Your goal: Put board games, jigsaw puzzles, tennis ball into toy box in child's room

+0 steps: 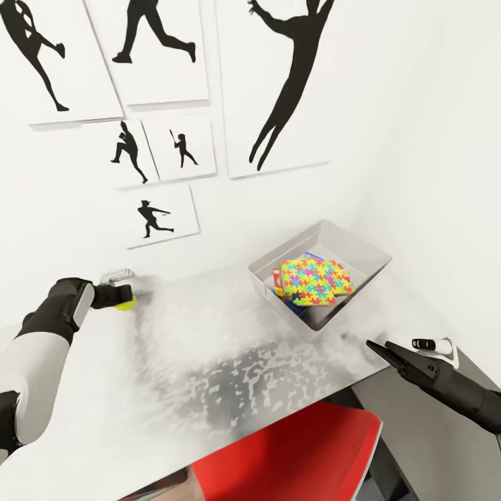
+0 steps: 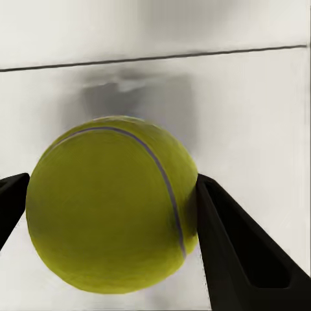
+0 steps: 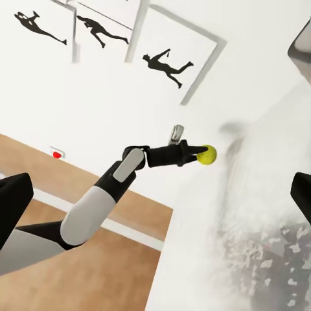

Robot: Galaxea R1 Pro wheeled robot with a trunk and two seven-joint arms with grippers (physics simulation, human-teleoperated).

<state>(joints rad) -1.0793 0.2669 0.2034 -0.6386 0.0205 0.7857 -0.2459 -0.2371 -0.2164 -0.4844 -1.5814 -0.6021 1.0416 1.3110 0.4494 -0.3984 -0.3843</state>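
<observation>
With both fingers pressed on its sides, the small yellow-green tennis ball sits clenched in the left claw over the pale grey bench, well apart from the light grey flared toy box, which already holds a multicoloured jigsaw board. Right claw idles released by the bench edge.

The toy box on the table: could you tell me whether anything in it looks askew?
Yes. In the toy box the jigsaw puzzle lies skewed to the walls and tilted on the items beneath, not flat. The box itself sits upright on the table.
</observation>
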